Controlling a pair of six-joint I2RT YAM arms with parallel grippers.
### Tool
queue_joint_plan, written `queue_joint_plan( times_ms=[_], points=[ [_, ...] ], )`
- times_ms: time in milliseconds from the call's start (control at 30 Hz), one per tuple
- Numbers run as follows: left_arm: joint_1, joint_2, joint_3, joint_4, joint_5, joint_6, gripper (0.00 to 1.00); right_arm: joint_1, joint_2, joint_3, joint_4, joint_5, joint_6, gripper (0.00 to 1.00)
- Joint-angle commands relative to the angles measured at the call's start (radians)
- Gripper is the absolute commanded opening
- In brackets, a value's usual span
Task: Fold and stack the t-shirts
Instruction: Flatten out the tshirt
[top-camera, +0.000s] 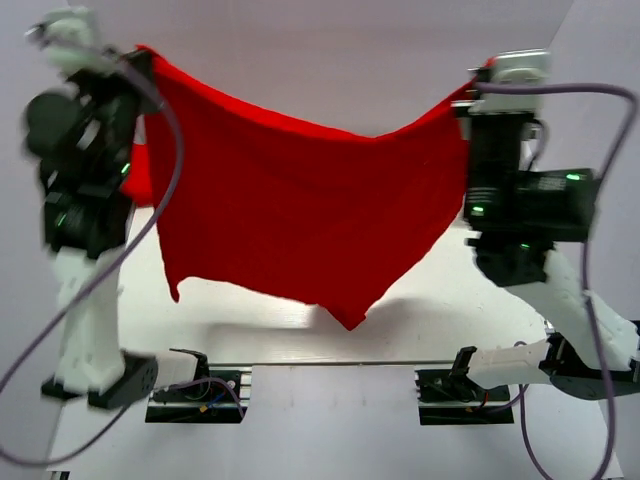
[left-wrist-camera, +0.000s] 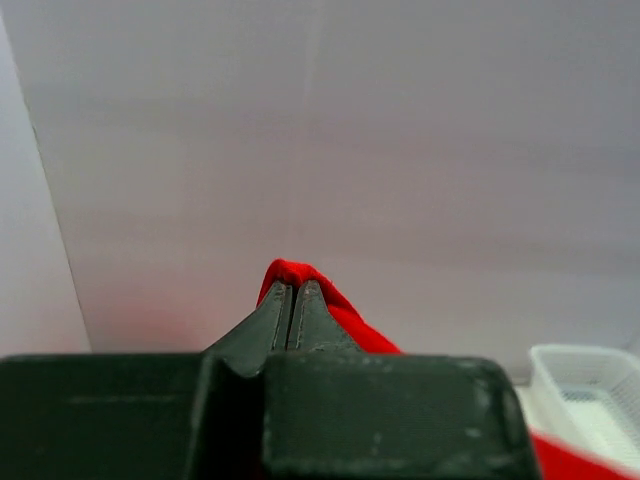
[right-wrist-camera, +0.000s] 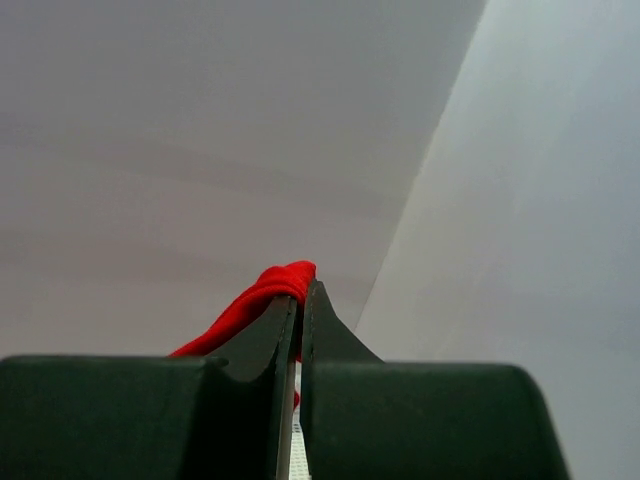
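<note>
One bright red t-shirt (top-camera: 300, 210) hangs spread in the air between both raised arms, its lower corner dangling above the table. My left gripper (top-camera: 135, 55) is shut on its upper left corner; in the left wrist view the gripper (left-wrist-camera: 293, 285) pinches a red fold (left-wrist-camera: 290, 270). My right gripper (top-camera: 475, 90) is shut on the upper right corner; in the right wrist view the gripper (right-wrist-camera: 300, 290) pinches red cloth (right-wrist-camera: 280, 278). Another red shirt shows partly at the left, behind the left arm.
A white plastic mesh basket (left-wrist-camera: 590, 400) shows at the lower right of the left wrist view. The white table (top-camera: 450, 320) lies below the shirt. White walls stand behind and to the right. Both arm bases sit at the near edge.
</note>
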Motion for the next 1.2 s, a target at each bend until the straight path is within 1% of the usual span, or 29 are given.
queue_joint_plan(
  times_ms=[0,100,167,200,233,267,300,333,367,400,433,500,533,567,600,633,667,700,767,833,867,900,967,1000,1033,1067,1100,1133,1167],
  points=[
    [0.009,0.177,0.057,-0.049,-0.071,-0.004,0.00,-0.026,0.028,-0.042,0.110,-0.052,0.002,0.00],
    [0.009,0.263,0.116,-0.067,-0.117,-0.016,0.00,-0.128,0.097,-0.047,0.077,-0.081,0.083,0.00],
    [0.009,0.334,0.137,-0.076,-0.126,-0.007,0.00,-0.205,0.157,-0.033,-0.044,-0.139,0.204,0.00],
    [0.009,0.355,0.137,-0.077,-0.126,-0.007,0.00,-0.262,0.174,-0.026,-0.148,-0.158,0.287,0.00],
    [0.018,0.398,0.149,-0.077,-0.137,-0.007,0.00,-0.289,0.242,-0.018,-0.181,-0.184,0.344,0.00],
    [0.018,0.418,0.163,-0.077,-0.137,-0.007,0.00,-0.376,0.270,0.003,-0.201,-0.211,0.375,0.00],
    [0.018,0.440,0.177,-0.066,-0.163,0.005,0.00,-0.403,0.299,0.034,-0.250,-0.222,0.433,0.00],
    [0.018,0.461,0.191,-0.057,-0.163,0.005,0.00,-0.432,0.398,0.090,-0.277,-0.239,0.453,0.00],
    [0.029,0.515,0.211,-0.044,-0.174,0.014,0.00,-0.507,0.434,0.127,-0.297,-0.289,0.473,0.00],
    [0.029,0.544,0.231,-0.029,-0.174,0.014,0.00,-0.529,0.469,0.167,-0.325,-0.313,0.495,0.00],
    [0.041,0.576,0.289,-0.017,-0.165,0.033,0.00,-0.552,0.512,0.192,-0.258,-0.351,0.513,0.00],
    [0.052,0.665,0.378,0.046,-0.154,0.045,0.00,-0.624,0.549,0.262,-0.221,-0.386,0.554,0.00],
    [0.061,0.678,0.387,0.080,-0.134,0.045,0.00,-0.659,0.581,0.348,-0.204,-0.463,0.588,0.00],
    [0.061,0.678,0.387,0.119,-0.117,0.045,0.00,-0.673,0.589,0.381,-0.181,-0.495,0.617,0.00],
    [0.076,0.678,0.418,0.181,-0.101,0.024,0.00,-0.693,0.594,0.419,-0.161,-0.587,0.616,0.00],
    [0.088,0.688,0.435,0.201,-0.052,0.011,0.00,-0.698,0.599,0.453,-0.102,-0.600,0.607,0.00],
    [0.088,0.676,0.435,0.228,-0.029,0.002,0.00,-0.704,0.596,0.482,-0.098,-0.603,0.592,0.00],
    [0.088,0.663,0.435,0.288,-0.016,0.002,0.00,-0.719,0.585,0.496,-0.097,-0.673,0.587,0.00],
    [0.098,0.624,0.423,0.330,-0.007,0.011,0.00,-0.725,0.568,0.491,-0.060,-0.680,0.594,0.00],
    [0.098,0.595,0.406,0.330,0.028,0.028,0.00,-0.739,0.508,0.466,-0.116,-0.703,0.613,0.00],
    [0.098,0.578,0.391,0.318,0.028,0.028,0.00,-0.736,0.487,0.371,-0.156,-0.700,0.623,0.00],
    [0.098,0.542,0.337,0.309,0.028,0.028,0.00,-0.738,0.421,0.329,-0.202,-0.704,0.627,0.00],
    [0.098,0.492,0.253,0.275,0.053,0.037,0.00,-0.738,0.364,0.168,-0.227,-0.692,0.642,0.00],
    [0.098,0.459,0.110,0.275,0.106,0.059,0.00,-0.736,0.274,0.063,-0.271,-0.690,0.675,0.00],
    [0.075,0.375,0.020,0.285,0.107,0.059,0.00,-0.739,0.243,-0.063,-0.281,-0.678,0.700,0.00],
    [0.075,0.325,-0.078,0.316,0.119,0.069,0.00,-0.736,0.206,-0.126,-0.287,-0.669,0.728,0.00],
    [0.075,0.278,-0.286,0.333,0.174,0.048,0.00,-0.738,0.095,-0.323,-0.288,-0.666,0.821,0.00],
    [0.075,0.233,-0.395,0.353,0.185,0.012,0.00,-0.738,0.058,-0.391,-0.287,-0.670,0.853,0.00],
    [0.075,0.142,-0.591,0.386,0.185,-0.008,0.00,-0.735,0.024,-0.448,-0.301,-0.669,0.884,0.00]
  ],
)
